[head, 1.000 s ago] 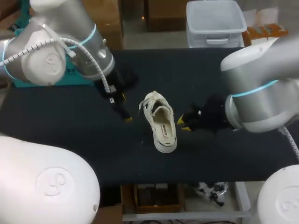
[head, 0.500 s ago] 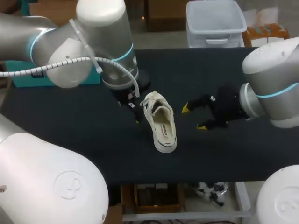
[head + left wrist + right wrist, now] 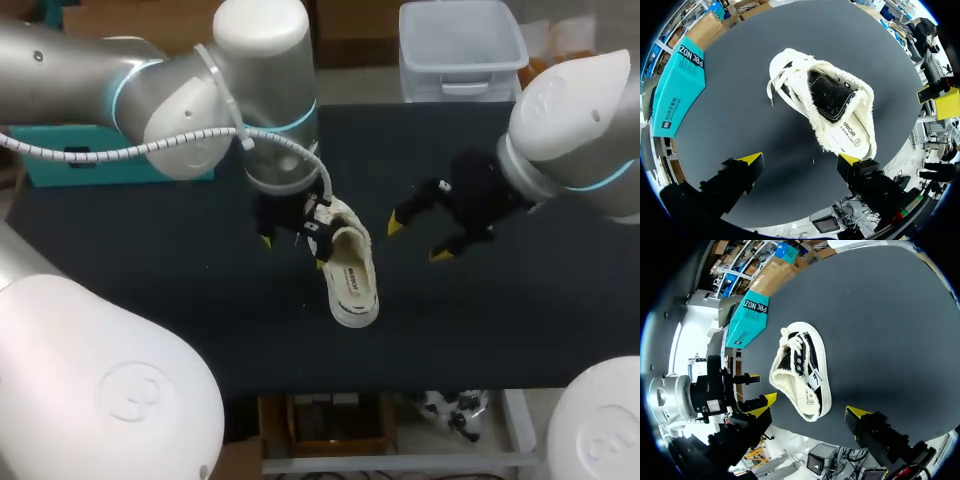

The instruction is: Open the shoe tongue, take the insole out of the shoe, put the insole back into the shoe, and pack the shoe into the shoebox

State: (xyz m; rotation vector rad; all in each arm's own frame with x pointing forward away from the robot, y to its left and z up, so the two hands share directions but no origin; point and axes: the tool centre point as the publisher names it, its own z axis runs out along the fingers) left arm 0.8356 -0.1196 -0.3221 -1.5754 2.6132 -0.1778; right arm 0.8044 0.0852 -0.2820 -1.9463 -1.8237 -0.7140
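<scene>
hovering empty, fingers spread wide, left gripper (image 3: 800, 160) hangs at the toe of the white fleecy lace-up shoe (image 3: 348, 270), right gripper (image 3: 418, 240) beside it, open black tabletop (image 3: 150, 290) around.

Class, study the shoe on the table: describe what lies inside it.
Inside the shoe, the white printed insole shows at the heel, ringed by fleecy lining. Further in it goes dark; the toe end is covered by the laces.
</scene>
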